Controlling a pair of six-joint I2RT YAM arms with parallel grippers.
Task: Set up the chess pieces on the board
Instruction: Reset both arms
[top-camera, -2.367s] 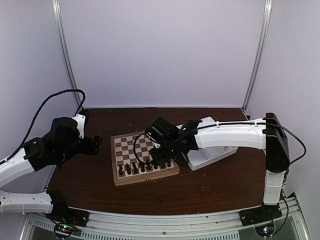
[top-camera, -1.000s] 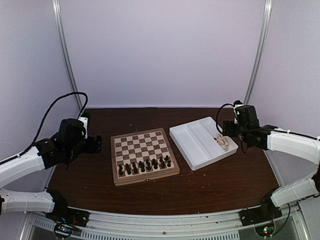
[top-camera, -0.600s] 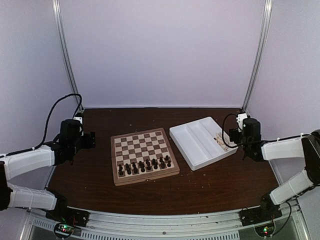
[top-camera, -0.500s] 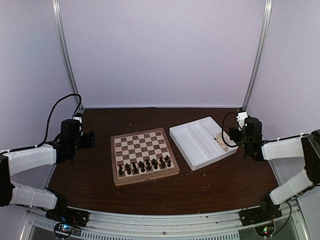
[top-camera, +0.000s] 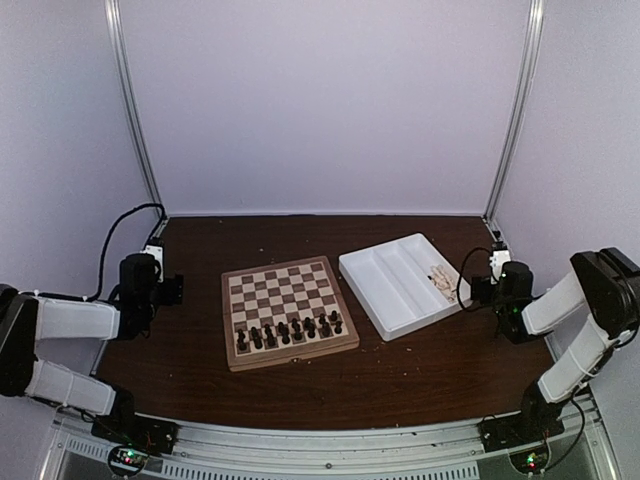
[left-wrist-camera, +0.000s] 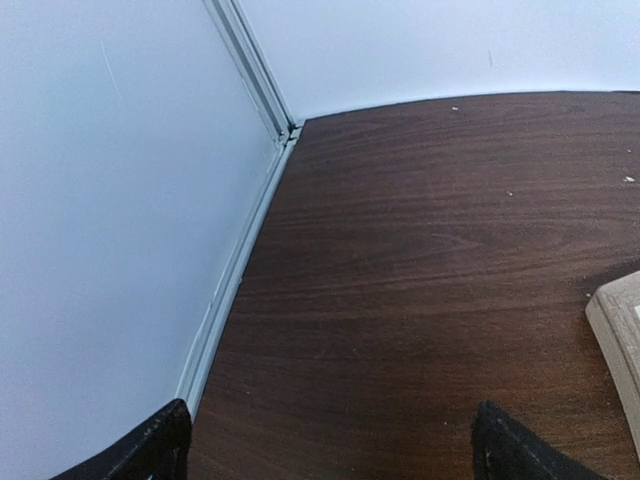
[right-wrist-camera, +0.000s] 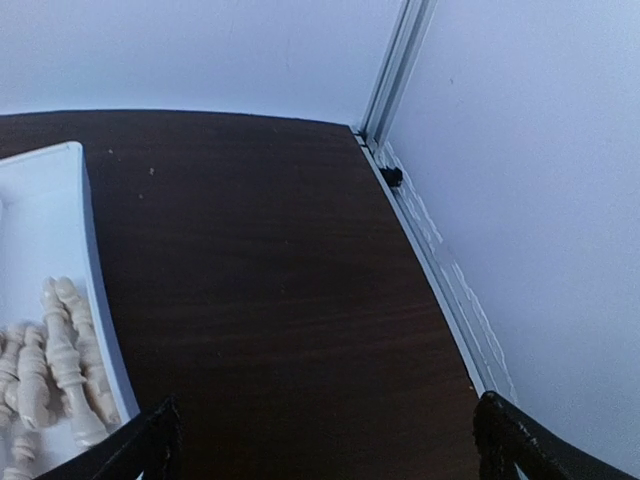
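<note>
The board (top-camera: 280, 285) lies mid-desk (top-camera: 420, 370), the chess pieces (top-camera: 288, 329) clustered along its near edge; a white tray (top-camera: 385, 290) sits just beside it on the right, pale pieces (top-camera: 440, 279) in its right compartment; the tray lies between the right arm and the board; both arms are folded low at the desk's side edges, well apart from the board; the left end effector (left-wrist-camera: 330, 445) and right end effector (right-wrist-camera: 325, 440) are released, fingers spread, grasping nothing.

No legible text, label, brand, number or sign in any view. Surfaces checked: square wooden checkered chessboard (top-camera: 228, 320), white compartmented plastic tray (top-camera: 385, 280), dark brown wooden tabletop (top-camera: 430, 370). All appear unmarked at this resolution.
</note>
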